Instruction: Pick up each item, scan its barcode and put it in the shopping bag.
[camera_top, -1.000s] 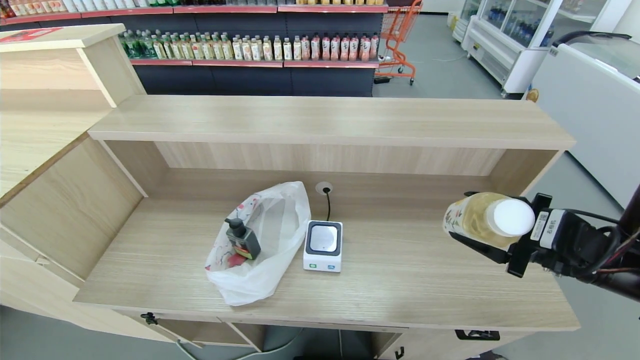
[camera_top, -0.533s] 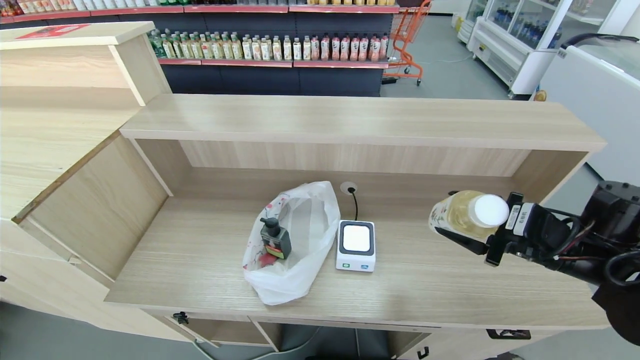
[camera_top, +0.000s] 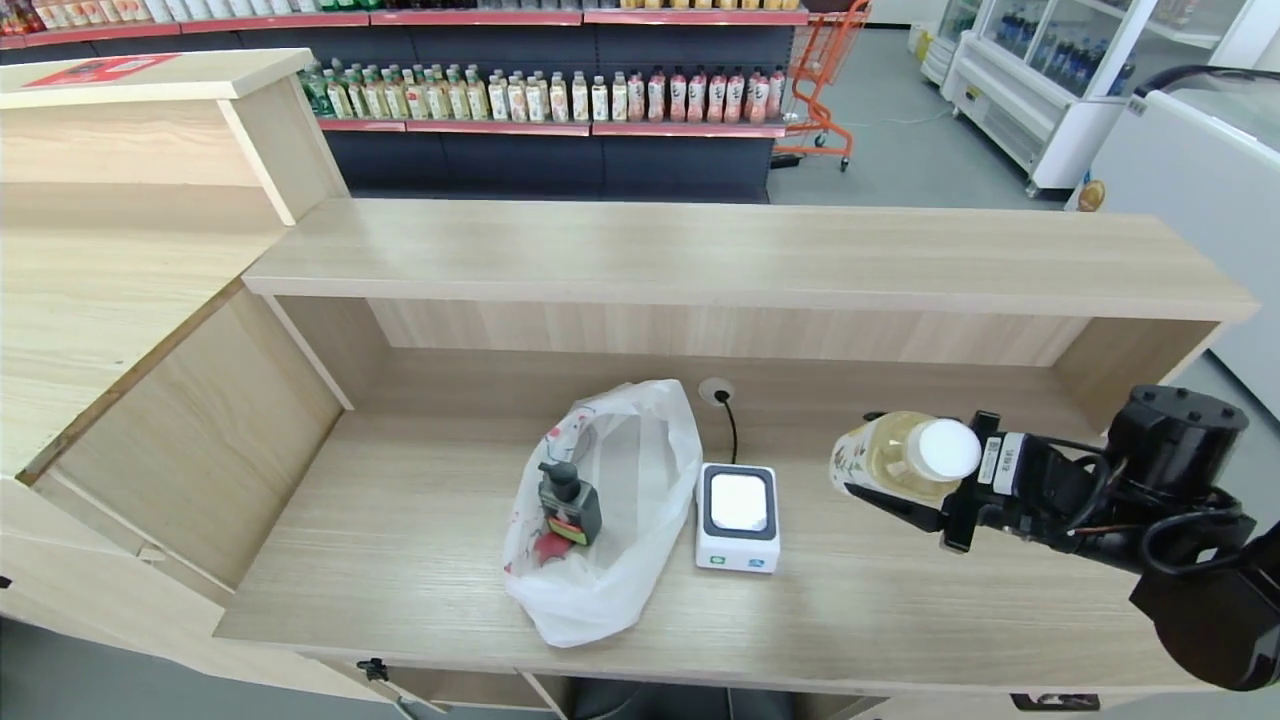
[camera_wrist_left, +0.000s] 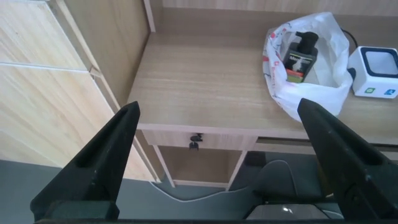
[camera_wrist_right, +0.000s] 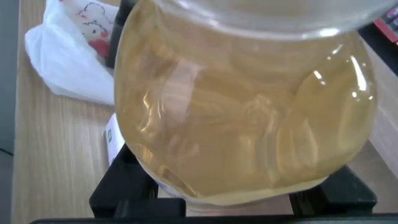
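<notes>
My right gripper (camera_top: 925, 478) is shut on a clear bottle of yellow drink (camera_top: 890, 457) with a white cap, held on its side above the counter, right of the scanner (camera_top: 738, 503). Up close, the bottle (camera_wrist_right: 249, 106) hides most of what lies beyond it, with the scanner's corner (camera_wrist_right: 114, 140) and the bag (camera_wrist_right: 74, 56) past it. The white shopping bag (camera_top: 610, 500) lies open left of the scanner, with a dark pump bottle (camera_top: 568, 503) inside. My left gripper (camera_wrist_left: 217, 155) hangs open higher than the counter top, out past its front edge, nothing between its fingers; the bag (camera_wrist_left: 311, 62) and pump bottle (camera_wrist_left: 298, 53) lie beyond.
The wooden counter (camera_top: 420, 540) has a raised back shelf (camera_top: 740, 255) and side walls. The scanner's cable runs to a hole (camera_top: 716, 391) at the back. Shelves of drinks (camera_top: 560, 95), an orange cart (camera_top: 825, 70) and coolers stand behind.
The head camera has shifted, so the whole scene slid right and down. My right gripper with the bottle has come left, closer to the scanner.
</notes>
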